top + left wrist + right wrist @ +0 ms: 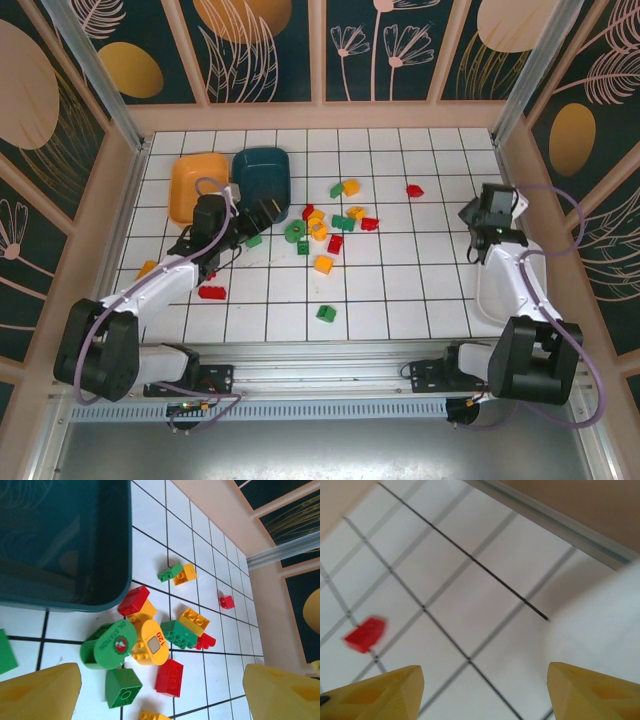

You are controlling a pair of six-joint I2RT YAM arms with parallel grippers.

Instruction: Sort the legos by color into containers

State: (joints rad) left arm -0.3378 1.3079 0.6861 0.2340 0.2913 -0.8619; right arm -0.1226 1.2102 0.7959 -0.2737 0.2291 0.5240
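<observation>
A white tiled table [400,300] fills a booth walled with dark, leaf-patterned panels. The dark teal tray [262,175] stands near the far left corner and serves as the landmark. The orange tray [195,185] sits just beside it on the left, and the white tray [490,305] lies well apart, far to its right and nearer the arm bases.

Most of the legos [330,225] lie loose on the tiles to the right of the teal tray and in front of it. Among them is the green ring [107,645], close to the tray's front wall. A lone red brick [414,190] lies farther right, and a few strays lie in front of the tray beside the left arm.

The left gripper [268,212] hovers at the teal tray's front right corner, over the near edge of the pile. Its fingers are spread wide with nothing between them. The right gripper [478,215] hangs far to the right, by the white tray's rim [600,625], jaws apart and empty.

Sorting looks barely begun, and the step in hand appears to be setting the trays in place, with the right arm moving to the white tray. The next move calls for the right gripper to grip the white tray and shift it.
</observation>
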